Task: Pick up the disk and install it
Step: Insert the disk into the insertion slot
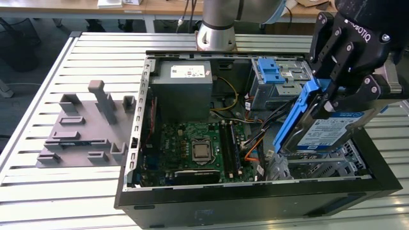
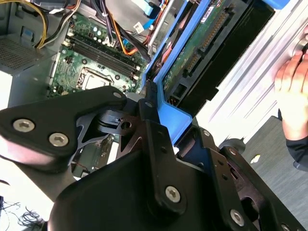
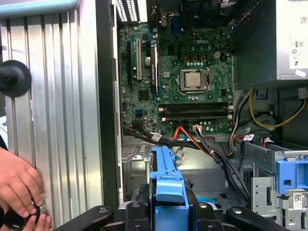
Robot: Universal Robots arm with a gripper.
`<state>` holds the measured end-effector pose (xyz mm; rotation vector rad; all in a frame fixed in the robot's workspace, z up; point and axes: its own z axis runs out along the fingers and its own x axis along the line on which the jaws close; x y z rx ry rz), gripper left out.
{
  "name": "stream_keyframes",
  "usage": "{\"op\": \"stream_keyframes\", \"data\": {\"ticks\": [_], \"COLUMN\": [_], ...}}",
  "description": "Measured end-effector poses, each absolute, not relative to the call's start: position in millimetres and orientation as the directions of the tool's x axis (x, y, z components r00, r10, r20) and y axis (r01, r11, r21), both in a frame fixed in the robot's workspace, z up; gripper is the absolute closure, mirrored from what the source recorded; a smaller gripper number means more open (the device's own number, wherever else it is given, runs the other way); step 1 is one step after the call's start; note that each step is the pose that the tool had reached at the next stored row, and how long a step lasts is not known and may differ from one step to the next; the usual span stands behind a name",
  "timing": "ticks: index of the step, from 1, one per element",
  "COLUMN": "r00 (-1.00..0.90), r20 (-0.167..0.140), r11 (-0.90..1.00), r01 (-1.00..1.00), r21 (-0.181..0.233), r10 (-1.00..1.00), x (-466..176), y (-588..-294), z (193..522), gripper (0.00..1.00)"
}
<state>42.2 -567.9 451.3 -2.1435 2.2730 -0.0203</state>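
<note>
Because the computer case lies on its side with the panel off, its contents show from above in the exterior view. They are a green motherboard in the middle and a grey power supply box at the far end. A grey drive cage with a blue bracket on top sits to the exterior view's right. Black, orange and yellow cables run between them.

The gripper is clamped on the disk, its fingers pressed on the blue frame around it. The disk hangs tilted, one end up, over the case's near corner on the exterior view's right, above a metal bay. Whether its lower edge touches the bay cannot be told. The gripper's body covers the disk's upper end, and the disk hides much of the bay.

The case sits on a slatted metal table, and a grey block of holders lies beside it on the exterior view's left. In the first wrist view, a person's hand rests on the table beside the case, cut off by the picture's edge.
</note>
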Motion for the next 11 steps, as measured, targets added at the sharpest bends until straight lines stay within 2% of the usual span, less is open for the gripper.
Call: {"op": "stream_keyframes", "data": {"ticks": [11], "r00": [-0.058], "r20": [-0.004], "r11": [0.058], "r01": [-0.998], "r21": [-0.021], "r10": [-0.998], "x": [53.2], "y": [-567.9], "z": [448.6], "gripper": [0.64]}}
